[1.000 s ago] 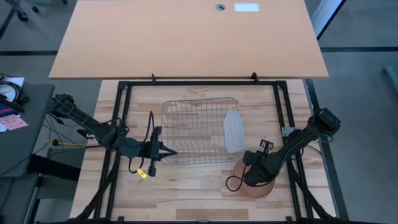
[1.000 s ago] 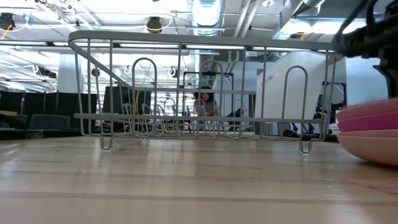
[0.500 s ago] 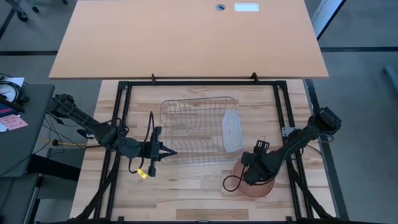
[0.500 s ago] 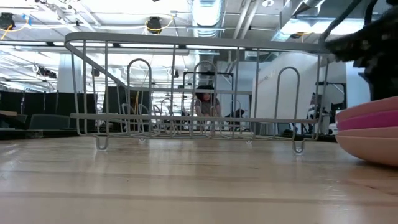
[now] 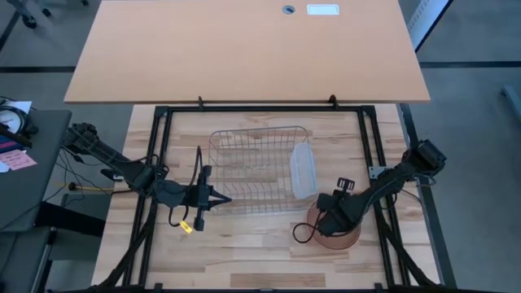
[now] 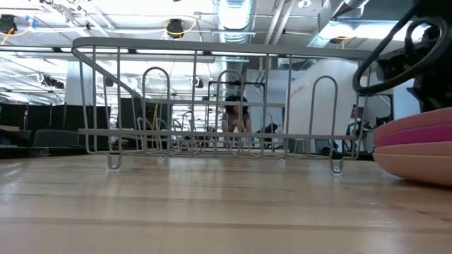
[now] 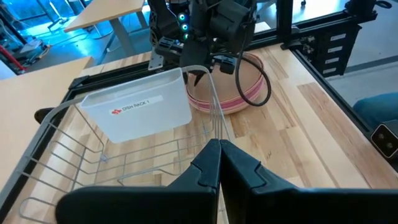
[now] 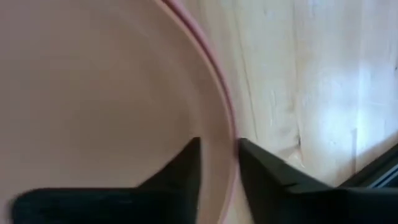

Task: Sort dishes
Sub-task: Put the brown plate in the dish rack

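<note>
Stack of round plastic plates [image 5: 335, 237], salmon, pink and magenta, is straddled at the top rim by right gripper [image 8: 219, 163], jaws narrowly parted, presumably for lifting. Left gripper [image 7: 219, 163], jaws shut and empty, is parked beside wire rack [image 5: 248, 171].

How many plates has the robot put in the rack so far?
None yet. The wire rack holds no plates; only the white tub hangs at its end. All the plates sit in one stack on the table beside it. The right gripper is down at the stack, its fingers straddling the top plate's rim. The left gripper waits shut beside the rack. Every plate is left to sort.
</note>
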